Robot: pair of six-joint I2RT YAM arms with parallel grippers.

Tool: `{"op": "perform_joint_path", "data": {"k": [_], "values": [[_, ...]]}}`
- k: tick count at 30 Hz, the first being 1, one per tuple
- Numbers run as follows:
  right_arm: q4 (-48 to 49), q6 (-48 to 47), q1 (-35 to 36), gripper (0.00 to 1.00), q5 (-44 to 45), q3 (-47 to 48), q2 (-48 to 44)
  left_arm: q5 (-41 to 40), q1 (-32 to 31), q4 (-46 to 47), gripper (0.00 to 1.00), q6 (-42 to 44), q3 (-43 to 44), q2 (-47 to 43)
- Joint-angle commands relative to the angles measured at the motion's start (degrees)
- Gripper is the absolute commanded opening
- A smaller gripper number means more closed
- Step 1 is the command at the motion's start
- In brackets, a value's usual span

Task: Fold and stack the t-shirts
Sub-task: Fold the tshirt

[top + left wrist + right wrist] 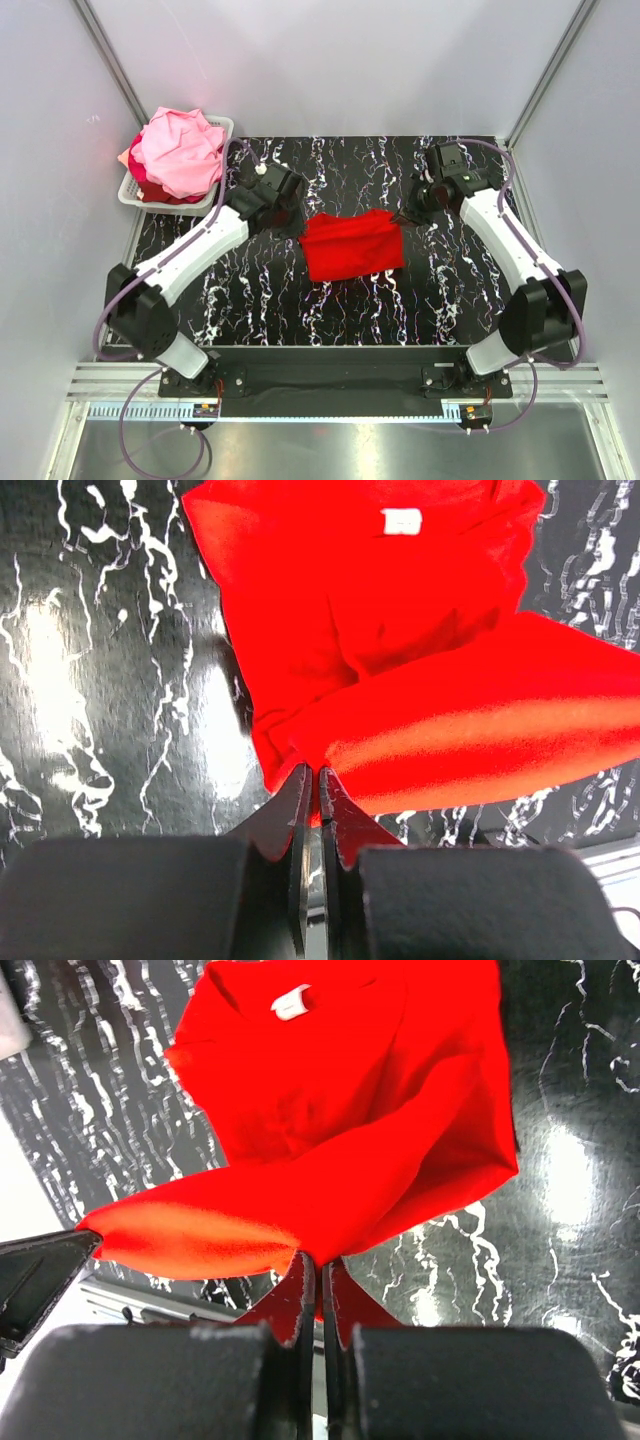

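Observation:
A bright red t-shirt point(352, 245) hangs stretched between my two grippers over the middle of the black marbled table point(250, 300). My left gripper point(292, 215) is shut on its far left corner, seen in the left wrist view point(318, 775), where the white neck label point(402, 521) shows. My right gripper point(412, 212) is shut on its far right corner, seen in the right wrist view point(320, 1260), with the label point(290, 1003) showing there too. The shirt point(420, 680) sags onto the table below. Pink and peach shirts point(182, 150) lie heaped in the basket.
A white slotted basket point(222, 135) stands at the table's far left corner, close behind my left arm. Grey walls enclose the table on three sides. A metal rail point(330, 385) runs along the near edge by the arm bases.

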Motion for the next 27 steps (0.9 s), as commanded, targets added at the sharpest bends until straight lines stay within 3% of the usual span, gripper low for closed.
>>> {"op": "perform_joint_path", "data": {"k": [1,27], "values": [[1.7,-1.6,-1.5,0.0,1.3,3.5,2.4,3.2,1.9,0.8,0.08,3.1,3.2,3.2],[2.0,-5.4,-4.4,0.0,-3.2,19.7,27.6,8.6,10.4,-0.6,0.08,8.9,17.6,25.8]]}}
